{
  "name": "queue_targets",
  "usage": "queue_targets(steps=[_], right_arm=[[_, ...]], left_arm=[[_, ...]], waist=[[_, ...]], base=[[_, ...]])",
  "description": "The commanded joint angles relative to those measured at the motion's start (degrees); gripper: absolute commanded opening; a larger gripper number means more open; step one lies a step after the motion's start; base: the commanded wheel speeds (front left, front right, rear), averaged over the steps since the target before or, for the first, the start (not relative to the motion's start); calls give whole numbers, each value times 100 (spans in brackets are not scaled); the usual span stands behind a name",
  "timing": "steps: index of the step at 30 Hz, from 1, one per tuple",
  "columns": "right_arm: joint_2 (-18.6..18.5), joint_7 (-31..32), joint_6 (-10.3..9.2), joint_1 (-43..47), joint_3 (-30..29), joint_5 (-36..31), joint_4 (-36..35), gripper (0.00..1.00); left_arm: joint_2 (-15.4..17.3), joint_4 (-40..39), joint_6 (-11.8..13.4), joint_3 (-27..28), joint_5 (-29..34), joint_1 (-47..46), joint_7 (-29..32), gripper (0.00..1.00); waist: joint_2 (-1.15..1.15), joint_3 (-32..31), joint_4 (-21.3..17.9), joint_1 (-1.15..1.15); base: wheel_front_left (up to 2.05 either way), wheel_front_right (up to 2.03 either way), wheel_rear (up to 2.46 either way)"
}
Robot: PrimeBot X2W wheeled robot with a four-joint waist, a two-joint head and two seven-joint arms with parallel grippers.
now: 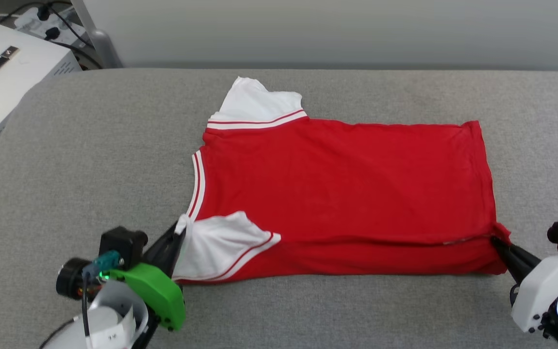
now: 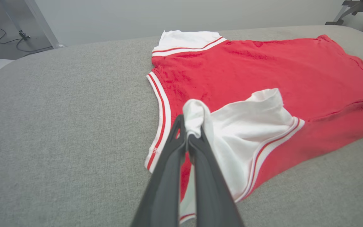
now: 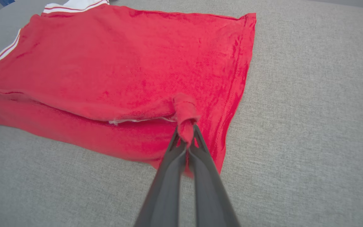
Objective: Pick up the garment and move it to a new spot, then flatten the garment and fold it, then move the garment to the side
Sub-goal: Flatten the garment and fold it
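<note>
The garment [image 1: 337, 189], a red T-shirt with white sleeves, lies spread on the grey padded surface [image 1: 90, 169] with its collar to the left and its hem to the right. Its near long edge is folded over onto the body. My left gripper [image 1: 178, 231] is shut on the tip of the near white sleeve [image 2: 197, 115], which lies turned in over the red cloth. My right gripper [image 1: 496, 240] is shut on a bunched corner of the red hem [image 3: 184, 108] at the near right. The far white sleeve [image 1: 255, 104] sticks out at the back.
A white box-shaped device [image 1: 3, 77] with cables stands off the surface at the far left. A grey wall runs behind. Bare grey padding surrounds the shirt on the left, right and front.
</note>
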Motion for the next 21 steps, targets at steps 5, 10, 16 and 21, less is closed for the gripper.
queue_targets(steps=[5, 10, 16, 21], right_arm=[[-16, 191, -4, -594, 32, -2, 124, 0], [-45, 216, -4, -1072, 166, 90, 526, 0], [-57, 130, -4, -1433, 416, 124, 1010, 0], [-46, 34, -4, -1562, 723, 205, 1299, 0]], left_arm=[[-121, 575, -316, 27, 151, -892, 60, 0], [-332, 1341, -610, -23, 208, -1467, 7, 0], [-631, 2327, -951, -119, 214, -1854, -188, 0], [-851, 3106, -1196, -222, 179, -1964, -333, 0]], waist=[[30, 629, -121, 0], [30, 930, -153, 0], [30, 1181, -167, 0], [30, 1243, -179, 0]], base=[[0, 0, 0], [0, 0, 0], [0, 0, 0], [0, 0, 0]])
